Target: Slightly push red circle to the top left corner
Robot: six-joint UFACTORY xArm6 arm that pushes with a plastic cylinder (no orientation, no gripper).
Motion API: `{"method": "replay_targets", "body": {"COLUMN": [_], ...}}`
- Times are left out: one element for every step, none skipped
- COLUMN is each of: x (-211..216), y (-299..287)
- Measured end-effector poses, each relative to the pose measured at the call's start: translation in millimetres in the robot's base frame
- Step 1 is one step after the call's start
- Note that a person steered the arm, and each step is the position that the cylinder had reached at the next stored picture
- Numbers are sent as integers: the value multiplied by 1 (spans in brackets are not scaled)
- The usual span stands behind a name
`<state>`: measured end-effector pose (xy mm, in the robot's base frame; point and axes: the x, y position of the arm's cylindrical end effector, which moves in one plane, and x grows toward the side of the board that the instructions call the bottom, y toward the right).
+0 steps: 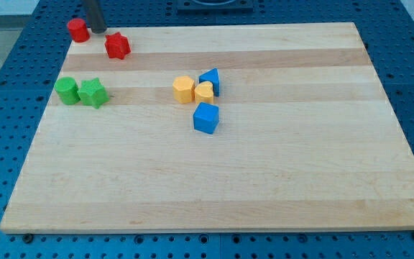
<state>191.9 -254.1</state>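
Red circle at upper left of the frame, almost at the board corner, my tip just off its right side, grasping nothing; probably light, rigid, free-sliding, best nudged gently low on that right flank.

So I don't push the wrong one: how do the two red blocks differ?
The red circle is a round, smooth-sided cylinder; the red star has pointed lobes. The circle sits in the board's top left corner, the star further toward the view's right and bottom. My tip is right beside the circle, on its right; the star lies apart from it, just below. Both share the same red colour and similar size.
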Motion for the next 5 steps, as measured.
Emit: {"method": "replay_targets", "body": {"x": [0,0,3,16,33], "y": [-12,-14,-14,-14,-14]}}
